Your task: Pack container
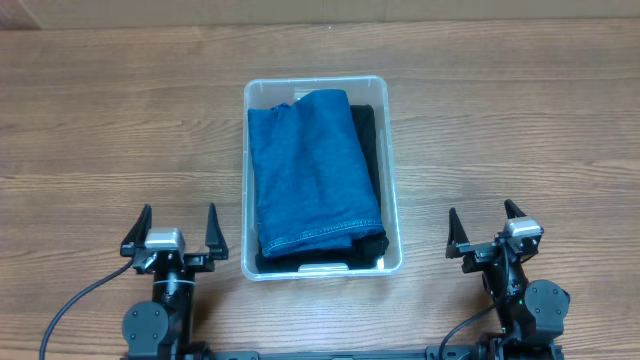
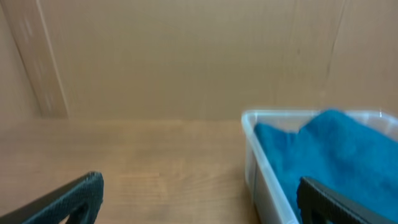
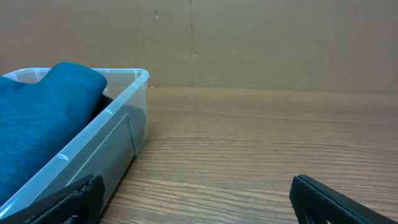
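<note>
Container (image 1: 393,170), clear rounded plastic, folded blue denim (image 1: 312,175) over black cloth (image 1: 367,130), left claw (image 1: 178,215) and right claw (image 1: 482,212) wide

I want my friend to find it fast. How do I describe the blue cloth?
Look at the middle of the wooden table for the clear plastic box. The blue cloth lies folded on top inside it. It is bright blue; the black cloth hides beneath it.

Container (image 1: 393,150) sat mid-table (image 1: 520,120), long side running front to back. In it: folded denim cloth (image 1: 312,170) on top of a 2nd cloth (image 1: 368,125), which stuck out along the R side & near end. Left gripper (image 1: 176,228) stood front-L of container, right gripper (image 1: 483,225) front-R, both apart from it. Board wall (image 2: 186,56) rose behind table.
</note>
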Available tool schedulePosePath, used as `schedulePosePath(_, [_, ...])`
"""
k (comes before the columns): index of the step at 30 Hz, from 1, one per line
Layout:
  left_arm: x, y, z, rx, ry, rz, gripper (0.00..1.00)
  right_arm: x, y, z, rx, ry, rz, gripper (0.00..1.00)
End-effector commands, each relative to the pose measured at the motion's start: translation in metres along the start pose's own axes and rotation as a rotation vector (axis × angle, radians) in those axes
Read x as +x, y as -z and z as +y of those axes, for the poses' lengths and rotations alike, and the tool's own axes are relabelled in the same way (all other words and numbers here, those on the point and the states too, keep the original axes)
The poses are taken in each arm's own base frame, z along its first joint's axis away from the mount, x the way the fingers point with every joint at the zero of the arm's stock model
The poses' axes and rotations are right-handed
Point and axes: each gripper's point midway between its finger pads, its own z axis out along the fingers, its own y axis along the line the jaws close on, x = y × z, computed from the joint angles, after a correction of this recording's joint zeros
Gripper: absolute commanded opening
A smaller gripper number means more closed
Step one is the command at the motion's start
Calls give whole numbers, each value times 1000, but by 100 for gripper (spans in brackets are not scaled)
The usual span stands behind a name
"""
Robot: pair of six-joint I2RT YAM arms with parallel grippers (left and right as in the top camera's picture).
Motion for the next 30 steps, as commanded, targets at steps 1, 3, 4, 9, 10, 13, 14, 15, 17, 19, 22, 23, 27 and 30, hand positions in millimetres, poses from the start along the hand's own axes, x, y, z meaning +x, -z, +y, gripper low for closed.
schedulePosePath(1, [39, -6, 2, -3, -43, 40, 100, -4, 1, 1, -1, 7, -14, 100])
schedulePosePath(3, [53, -5, 2, -1, -45, 99, 100, -4, 1, 1, -1, 7, -14, 100])
schedulePosePath(4, [54, -5, 2, -1, -44, 105, 100, -4, 1, 1, -1, 7, -14, 100])
schedulePosePath(9, [54, -5, 2, -1, -44, 106, 100, -4, 1, 1, -1, 7, -14, 100])
schedulePosePath(10, [54, -5, 2, -1, -44, 106, 100, -4, 1, 1, -1, 7, -14, 100])
schedulePosePath(13, [54, -5, 2, -1, -44, 106, 100, -4, 1, 1, -1, 7, -14, 100])
schedulePosePath(14, [54, -5, 2, -1, -44, 106, 100, -4, 1, 1, -1, 7, -14, 100])
schedulePosePath(15, [54, -5, 2, -1, -44, 106, 100, -4, 1, 1, -1, 7, -14, 100])
schedulePosePath(17, [54, -5, 2, -1, -44, 106, 100, -4, 1, 1, -1, 7, -14, 100])
schedulePosePath(19, [54, -5, 2, -1, -44, 106, 100, -4, 1, 1, -1, 7, -14, 100])
schedulePosePath(22, [54, -5, 2, -1, -44, 106, 100, -4, 1, 1, -1, 7, -14, 100])
schedulePosePath(23, [54, -5, 2, -1, -44, 106, 100, -4, 1, 1, -1, 7, -14, 100])
schedulePosePath(27, [54, -5, 2, -1, -44, 106, 100, -4, 1, 1, -1, 7, -14, 100])
schedulePosePath(30, [54, -5, 2, -1, -44, 106, 100, -4, 1, 1, -1, 7, -14, 100])
